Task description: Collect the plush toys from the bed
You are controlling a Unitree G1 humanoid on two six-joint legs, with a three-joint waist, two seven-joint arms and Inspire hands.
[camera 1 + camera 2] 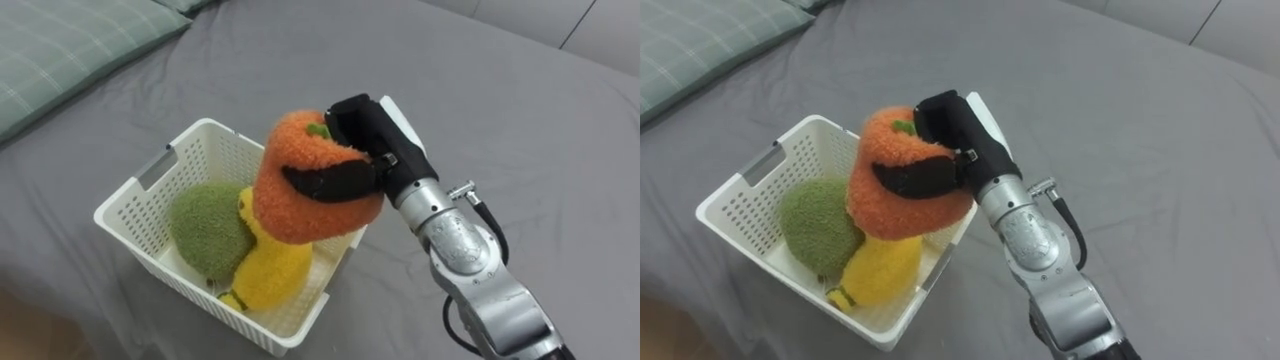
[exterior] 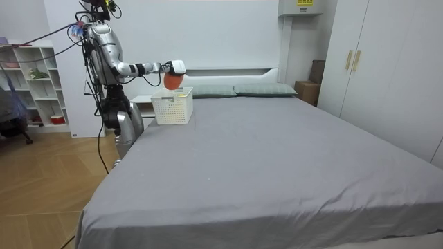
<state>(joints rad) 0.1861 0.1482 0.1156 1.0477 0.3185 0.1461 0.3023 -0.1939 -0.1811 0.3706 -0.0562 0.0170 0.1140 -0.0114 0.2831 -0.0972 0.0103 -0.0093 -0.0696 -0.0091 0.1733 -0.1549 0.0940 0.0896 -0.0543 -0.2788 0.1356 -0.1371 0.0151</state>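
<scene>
**Orange toy held over the basket**

An orange plush toy (image 1: 315,195) with a small green tuft on top is seen at the centre of the eye views. It is gripped by the right robot hand (image 1: 368,138). The dark thumb is laid across the toy's front and the fingers are curled over its top, so the robot hand is closed around the toy. The arm is seen coming in from the lower right of the frame.

The toy is held just above the right part of a white slotted basket (image 1: 215,150). Whether it touches what lies beneath cannot be told. In the basket a green plush toy (image 1: 205,230) is seen at the left and a yellow plush toy (image 1: 268,270) beside it, partly covered from view by the orange one.

The basket is set on the grey bed (image 1: 520,110), and a pale green checked pillow (image 1: 70,50) is seen in the upper left corner.

In the room view the robot is seen standing at the bed's side, at the left of the frame, with one arm stretched over the basket.
</scene>
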